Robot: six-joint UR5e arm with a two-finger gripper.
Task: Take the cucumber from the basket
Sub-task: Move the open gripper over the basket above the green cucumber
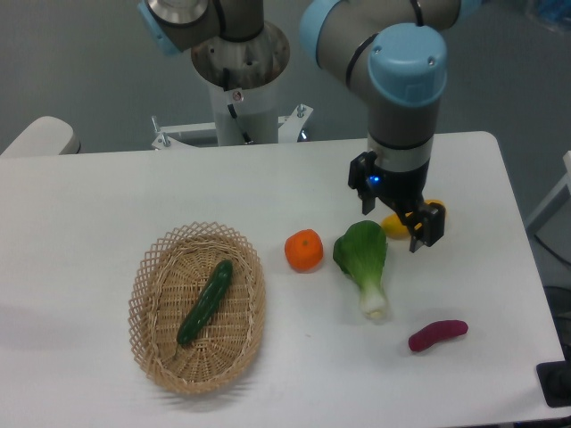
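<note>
- One cucumber [205, 302] is seen lying inside the basket [153, 267], set on a slant from lower left to upper right; its skin is dark green and glossy, its form slim and slightly curved.
- The basket is woven of tan wicker, oval and shallow, with an open lattice rim; it is placed on the left part of the white, smooth tabletop [107, 196].
- An orange fruit [304, 250], round with a matte skin, is found just right of the basket, apart from it.
- A leafy green vegetable [364, 263] with a broad dark top and a white stalk is laid beside the orange fruit, stalk end toward the camera.
- A yellow item [397, 224] is partly hidden behind the pincer, so its shape cannot be told fully.
- A purple, elongated, slightly bent vegetable [437, 335] is set near the tabletop's front right, well apart from the basket.
- The arm is reached out from its grey base at the back, with a light blue capped joint over a vertical wrist pointed down.
- The pincer [399, 217] is held over the right half of the tabletop, above the yellow item and near the leafy top, well apart from the cucumber.
- The two black fingers are seen spread apart, with nothing gripped between them; the pincer is released.
</note>
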